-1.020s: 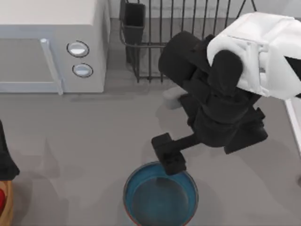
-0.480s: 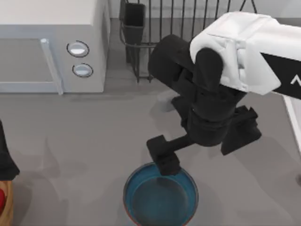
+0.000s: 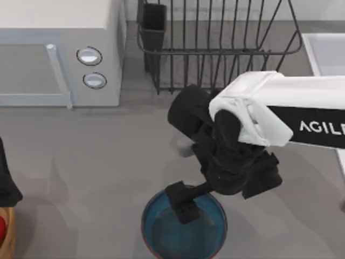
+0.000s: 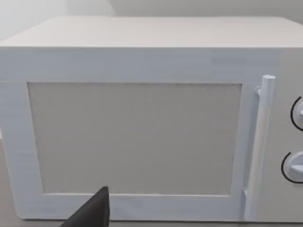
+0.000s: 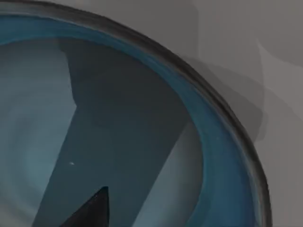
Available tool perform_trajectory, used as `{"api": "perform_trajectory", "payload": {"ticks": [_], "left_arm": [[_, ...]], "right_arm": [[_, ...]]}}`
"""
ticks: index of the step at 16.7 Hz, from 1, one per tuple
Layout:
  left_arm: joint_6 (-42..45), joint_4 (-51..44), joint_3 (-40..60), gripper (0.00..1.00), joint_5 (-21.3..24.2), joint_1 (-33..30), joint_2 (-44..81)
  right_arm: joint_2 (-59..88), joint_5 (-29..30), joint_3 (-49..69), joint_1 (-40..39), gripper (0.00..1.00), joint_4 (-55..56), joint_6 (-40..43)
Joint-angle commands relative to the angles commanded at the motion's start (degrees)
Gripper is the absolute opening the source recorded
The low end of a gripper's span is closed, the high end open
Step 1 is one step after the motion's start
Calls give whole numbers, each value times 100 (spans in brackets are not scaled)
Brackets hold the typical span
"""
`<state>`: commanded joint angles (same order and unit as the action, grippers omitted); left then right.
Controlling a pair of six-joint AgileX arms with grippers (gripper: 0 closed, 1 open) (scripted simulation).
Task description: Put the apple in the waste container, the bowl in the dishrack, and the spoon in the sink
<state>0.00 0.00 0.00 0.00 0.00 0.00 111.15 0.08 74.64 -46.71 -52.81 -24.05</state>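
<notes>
Near the front edge of the surface (image 3: pixel 81 178), the bowl (image 3: pixel 161 232) sat upright and had not yet been lifted. The right end effector (image 3: pixel 183 204) was positioned over the bowl's far rim, with its tip reaching inside; the right wrist view placed it close above the teal interior (image 5: pixel 42 142). Whether it was open or closed could not be determined.

The dishrack (image 3: pixel 215 43) stood behind it near the back, beside the microwave (image 3: pixel 59 54), and held no bowl. A corner of the sink (image 3: pixel 329 54) was visible at the right. At the left edge, the apple (image 3: pixel 2 227) appeared to lie within the waste container (image 3: pixel 8 237), so that step was judged complete.

The left arm (image 3: pixel 6 183) stood idle at the left edge, facing the microwave. The bowl transfer and the spoon step were judged outstanding.
</notes>
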Motion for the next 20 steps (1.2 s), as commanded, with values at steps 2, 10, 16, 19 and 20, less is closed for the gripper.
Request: {"api": "perform_trajectory", "payload": {"ticks": [2, 10, 16, 19, 20], "left_arm": [[0, 0, 0, 100, 0, 0, 0], [0, 0, 0, 100, 0, 0, 0], [0, 0, 0, 100, 0, 0, 0], [0, 0, 0, 100, 0, 0, 0], [0, 0, 0, 100, 0, 0, 0]], "right_arm": [[105, 1, -255, -5, 100, 311, -7], [134, 1, -318, -7, 77, 383, -9], [134, 1, -318, -7, 32, 383, -9], [134, 1, -318, -7, 10, 383, -9], [134, 1, -318, -7, 2, 383, -9]]}}
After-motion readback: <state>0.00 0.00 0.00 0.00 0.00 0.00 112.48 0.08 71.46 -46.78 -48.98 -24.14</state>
